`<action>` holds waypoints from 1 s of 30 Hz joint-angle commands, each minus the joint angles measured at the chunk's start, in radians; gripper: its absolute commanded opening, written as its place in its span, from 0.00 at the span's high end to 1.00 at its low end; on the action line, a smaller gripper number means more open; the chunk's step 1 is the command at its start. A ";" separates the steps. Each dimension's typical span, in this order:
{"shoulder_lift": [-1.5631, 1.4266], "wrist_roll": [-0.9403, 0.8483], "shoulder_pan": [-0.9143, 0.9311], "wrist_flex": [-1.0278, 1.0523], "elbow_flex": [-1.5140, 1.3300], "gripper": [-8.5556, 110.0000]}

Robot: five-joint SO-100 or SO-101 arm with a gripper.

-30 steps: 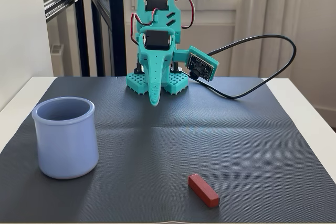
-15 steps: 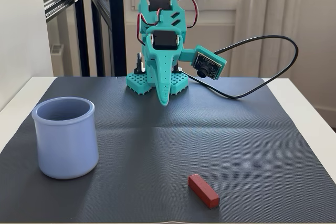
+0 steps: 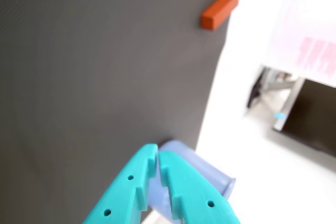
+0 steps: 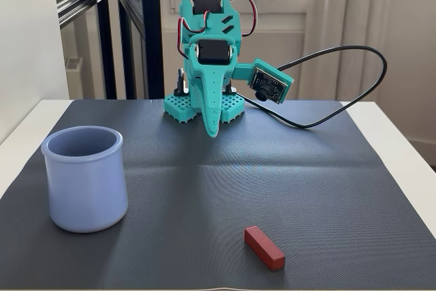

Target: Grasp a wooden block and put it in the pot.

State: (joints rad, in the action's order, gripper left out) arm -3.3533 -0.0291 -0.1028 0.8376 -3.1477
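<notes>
The red-brown wooden block (image 4: 264,247) lies flat on the dark mat near its front edge, right of centre in the fixed view; the wrist view shows the block (image 3: 219,9) at the top. The pale blue pot (image 4: 86,178) stands upright at the front left, and in the wrist view the pot (image 3: 202,170) peeks out behind the fingers. My teal gripper (image 4: 213,131) hangs shut and empty at the back of the mat, close to the arm's base, far from both. In the wrist view the gripper (image 3: 158,153) has its fingers pressed together.
A dark textured mat (image 4: 306,182) covers the white table (image 4: 398,141). The black camera cable (image 4: 340,93) loops over the back right of the mat. Windows and a wall stand behind the arm's base (image 4: 203,107).
Between one second and half a second ago the gripper swung slightly right and tilted. Since then nothing has moved; block and pot stay put.
</notes>
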 commanded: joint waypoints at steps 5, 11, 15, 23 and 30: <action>-0.005 0.002 -0.003 -0.005 0.003 0.93; 0.000 0.000 -0.003 -0.008 0.003 0.93; 0.000 -0.003 -0.003 -0.012 0.003 0.93; 0.000 -0.003 -0.003 -0.012 0.003 0.93; 0.002 -0.003 -0.003 -0.014 0.012 0.93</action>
State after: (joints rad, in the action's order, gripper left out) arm -3.3533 -0.0291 -0.1028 0.8376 -3.1477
